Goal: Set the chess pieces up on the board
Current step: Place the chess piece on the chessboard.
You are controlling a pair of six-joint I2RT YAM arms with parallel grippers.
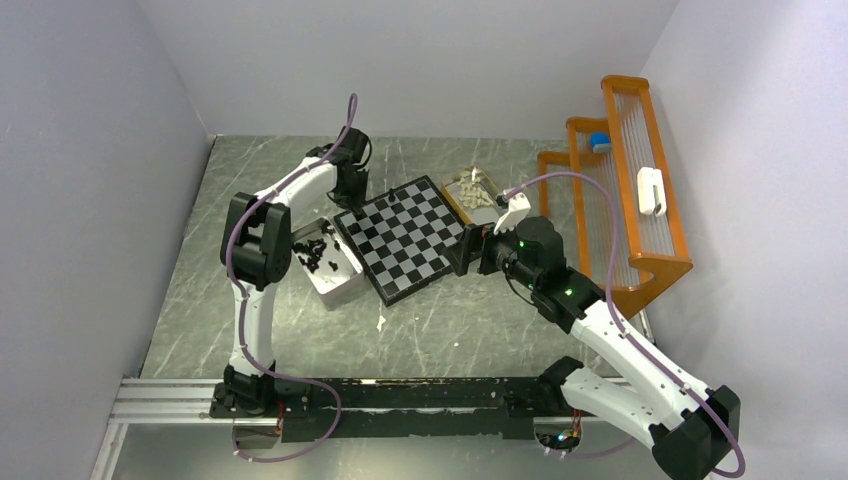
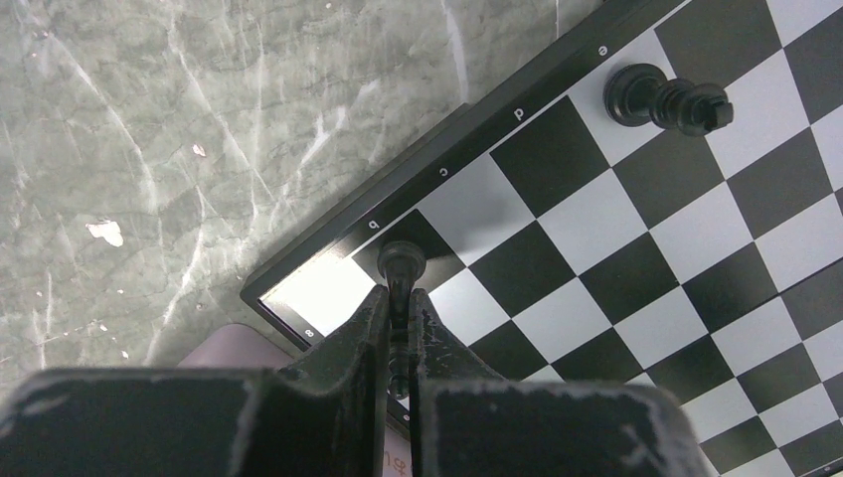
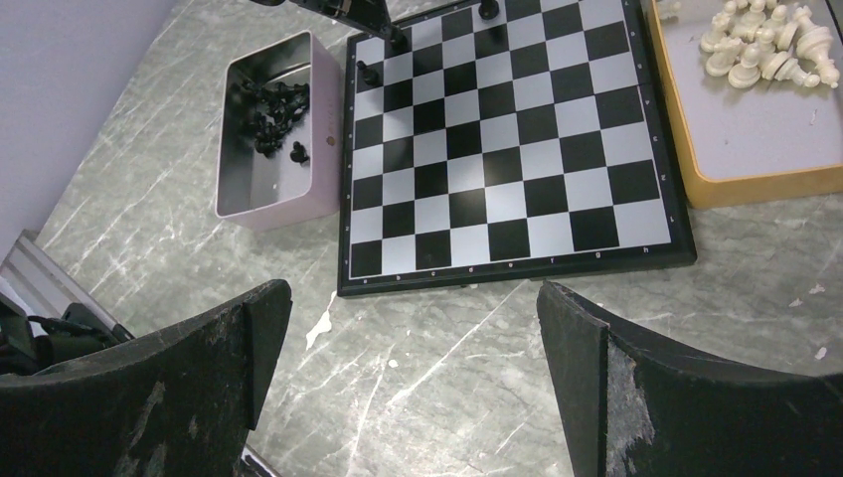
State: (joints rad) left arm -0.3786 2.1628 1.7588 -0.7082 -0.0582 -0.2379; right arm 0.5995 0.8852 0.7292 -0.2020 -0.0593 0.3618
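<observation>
The board (image 1: 405,240) lies in the middle of the table, and shows in the right wrist view (image 3: 507,149). My left gripper (image 2: 400,303) is shut on a small black chess piece (image 2: 402,260), held at the square by the letter b next to the board's far-left corner (image 1: 350,200). Another black piece (image 2: 666,99) stands on the e square. In the right wrist view, two black pieces (image 3: 369,72) show along that far row, and a third one row nearer. My right gripper (image 3: 413,328) is open and empty over the table by the board's right side (image 1: 470,250).
A pale box (image 3: 268,194) left of the board holds several black pieces (image 3: 268,109). A tan tray (image 3: 756,179) right of the board holds several cream-white pieces (image 3: 760,45). An orange rack (image 1: 620,200) stands along the right wall.
</observation>
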